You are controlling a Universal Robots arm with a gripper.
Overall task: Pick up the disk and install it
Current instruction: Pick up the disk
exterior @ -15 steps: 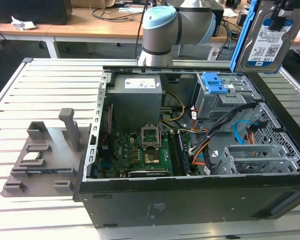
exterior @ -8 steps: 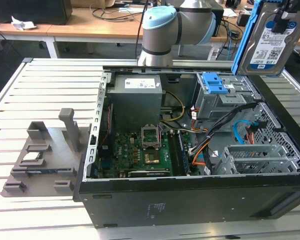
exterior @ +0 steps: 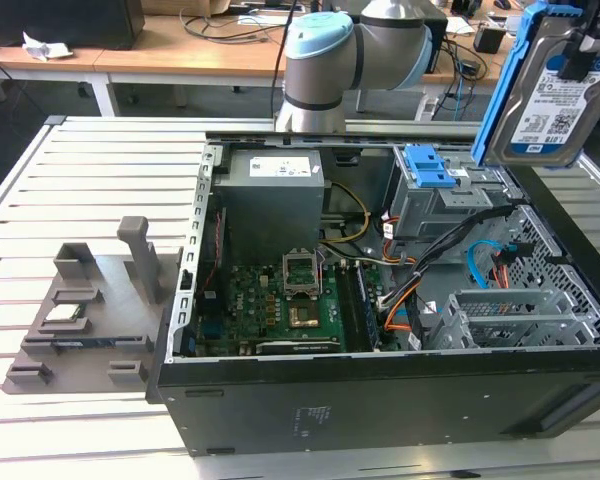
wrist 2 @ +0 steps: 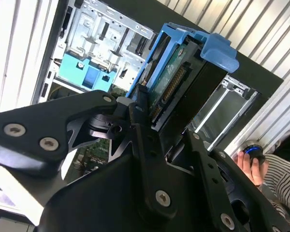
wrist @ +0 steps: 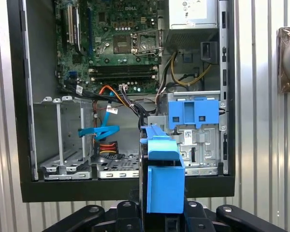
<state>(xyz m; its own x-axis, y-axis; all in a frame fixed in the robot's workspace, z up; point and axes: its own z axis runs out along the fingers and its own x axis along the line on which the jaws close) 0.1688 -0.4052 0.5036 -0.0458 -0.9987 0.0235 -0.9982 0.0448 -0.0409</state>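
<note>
disk (exterior: pixel 558 100) upright on edge, clamped between the jaws, held over open computer case (exterior: pixel 380 400)

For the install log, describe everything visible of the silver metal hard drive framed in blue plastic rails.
The silver metal hard drive is rectangular, with a white-and-blue label facing the exterior view and blue plastic rails along its edges. In the second wrist view its green circuit-board underside and connector row show. The black gripper is shut on it, holding it on edge, tilted, in the air above the open black computer case, at the exterior view's right.
</note>
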